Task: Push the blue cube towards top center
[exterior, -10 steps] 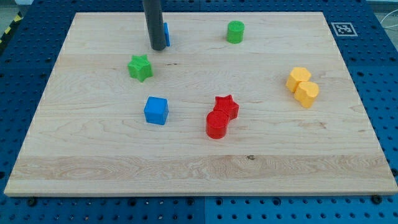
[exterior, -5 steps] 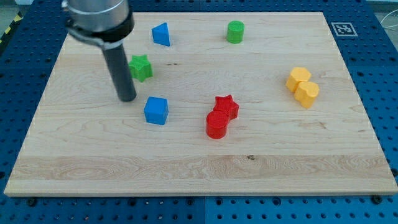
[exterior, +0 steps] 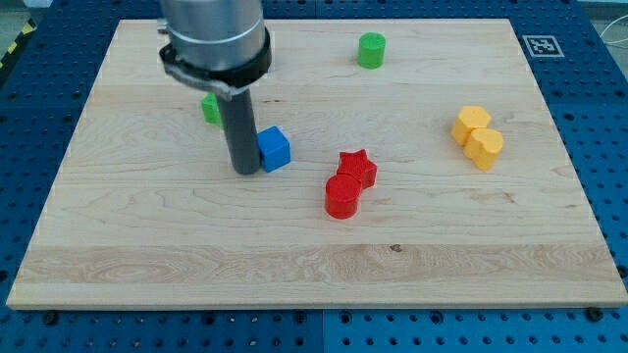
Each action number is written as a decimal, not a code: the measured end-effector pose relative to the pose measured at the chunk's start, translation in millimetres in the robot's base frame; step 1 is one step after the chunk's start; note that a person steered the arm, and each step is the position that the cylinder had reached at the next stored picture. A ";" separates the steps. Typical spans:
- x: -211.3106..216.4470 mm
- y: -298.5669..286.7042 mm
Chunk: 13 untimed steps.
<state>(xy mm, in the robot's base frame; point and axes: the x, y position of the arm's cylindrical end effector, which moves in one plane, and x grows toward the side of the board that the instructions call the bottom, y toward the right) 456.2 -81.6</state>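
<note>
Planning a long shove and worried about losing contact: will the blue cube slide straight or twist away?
The blue cube sits flat, so it probably slides without tipping. My tip touches its left side off-centre, so it may rotate. The smooth wooden board likely lets it glide.

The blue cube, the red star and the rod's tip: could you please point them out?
blue cube (exterior: 276,148), camera view, front face.
red star (exterior: 357,167), camera view, top.
my tip (exterior: 246,171), camera view, rod's lower end.

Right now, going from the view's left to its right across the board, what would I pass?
Green block, partly hidden → my tip → blue cube → red cylinder → red star → green cylinder → two yellow blocks, touching.
</note>
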 end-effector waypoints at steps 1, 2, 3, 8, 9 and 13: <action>-35.1 1.8; -52.5 5.5; -32.0 5.5; -17.9 16.8; -34.0 20.6; -48.0 61.8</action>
